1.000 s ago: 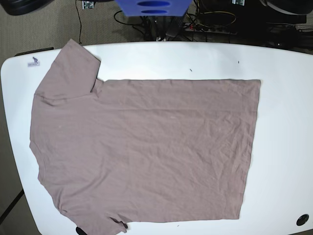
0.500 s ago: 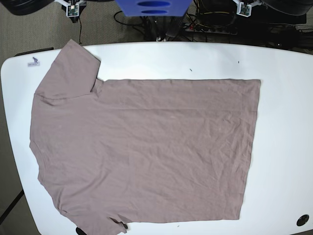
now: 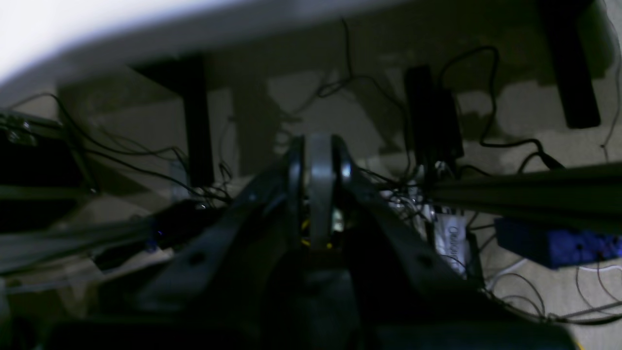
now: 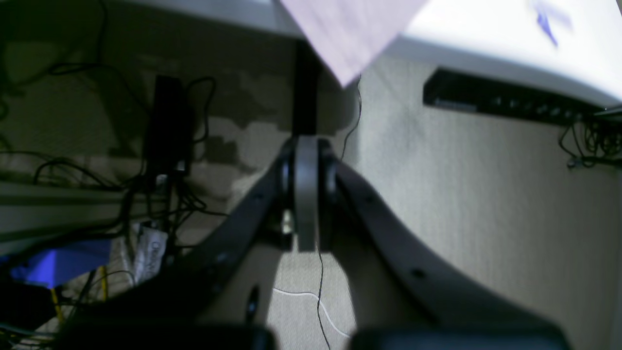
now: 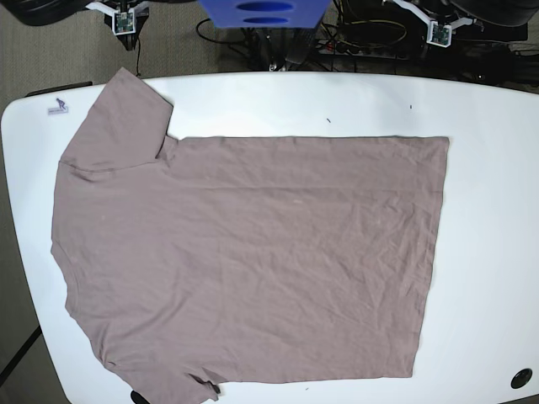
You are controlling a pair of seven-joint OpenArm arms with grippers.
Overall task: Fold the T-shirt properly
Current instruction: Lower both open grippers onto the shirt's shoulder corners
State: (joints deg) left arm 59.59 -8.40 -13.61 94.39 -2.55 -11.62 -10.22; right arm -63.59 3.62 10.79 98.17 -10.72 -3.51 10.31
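The mauve T-shirt [image 5: 253,252] lies spread flat on the white table [image 5: 488,210], neck end to the left, hem to the right, one sleeve at the far left corner. That sleeve's corner shows over the table edge in the right wrist view [image 4: 347,34]. My right gripper [image 4: 306,160] is shut and empty, off the table's far edge above the floor. My left gripper [image 3: 318,155] is shut and empty, also off the far edge. In the base view only the arm ends show, the right arm [image 5: 125,18] and the left arm [image 5: 440,30].
A blue block [image 5: 261,13] sits behind the table's far edge. Cables and a power strip [image 3: 432,116] lie on the carpet under the arms. A small sticker [image 5: 57,107] marks the table's far left corner. A black hole [image 5: 520,378] is at the near right.
Both arm ends have come into the base view at the top edge; the one on the right has moved further right and down. The T-shirt has not moved.
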